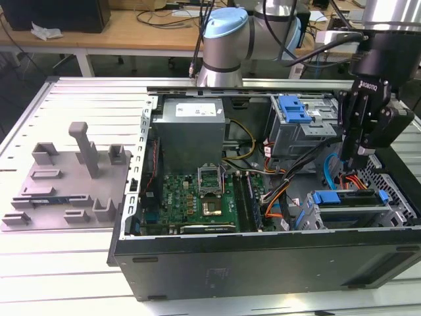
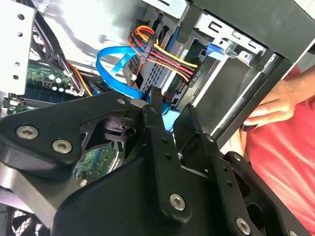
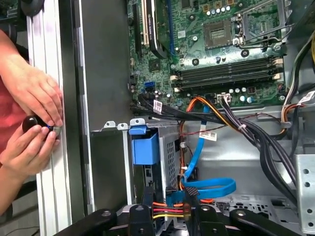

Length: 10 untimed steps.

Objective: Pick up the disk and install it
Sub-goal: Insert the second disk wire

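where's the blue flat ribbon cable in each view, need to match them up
Exterior view: the blue flat ribbon cable curves inside the open computer case, toward the exterior view's right.
Second wrist view: it loops right beside the coloured wires.
First wrist view: it runs away from the green motherboard into a flat loop.
Shared landmark: the red, yellow and orange wire bundle, next to the cable in every view.
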{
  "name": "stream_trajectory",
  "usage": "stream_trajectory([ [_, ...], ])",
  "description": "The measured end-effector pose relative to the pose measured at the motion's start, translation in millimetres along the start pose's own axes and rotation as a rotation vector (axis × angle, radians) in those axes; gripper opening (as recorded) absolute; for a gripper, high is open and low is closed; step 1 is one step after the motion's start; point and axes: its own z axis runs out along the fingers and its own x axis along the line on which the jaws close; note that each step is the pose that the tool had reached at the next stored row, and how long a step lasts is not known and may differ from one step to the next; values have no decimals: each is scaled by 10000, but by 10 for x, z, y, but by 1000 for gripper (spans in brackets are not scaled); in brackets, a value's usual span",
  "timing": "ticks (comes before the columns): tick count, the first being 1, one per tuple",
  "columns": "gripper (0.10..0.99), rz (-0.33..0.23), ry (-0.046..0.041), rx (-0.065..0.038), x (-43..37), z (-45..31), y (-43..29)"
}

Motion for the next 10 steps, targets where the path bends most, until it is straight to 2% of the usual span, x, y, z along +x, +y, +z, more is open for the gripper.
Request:
stream_trajectory([
  [1,376,2,59,4,-8,20,0],
  [3,361,5,122,8,-13,32,0],
  [4,361,5,133,9,-13,33,0],
  [5,290,5,134,9,-13,33,0],
  [6,290,5,134,9,-11,30,0],
  [9,290,5,128,12,17,-38,0],
  [10,290,6,126,15,43,-100,0],
])
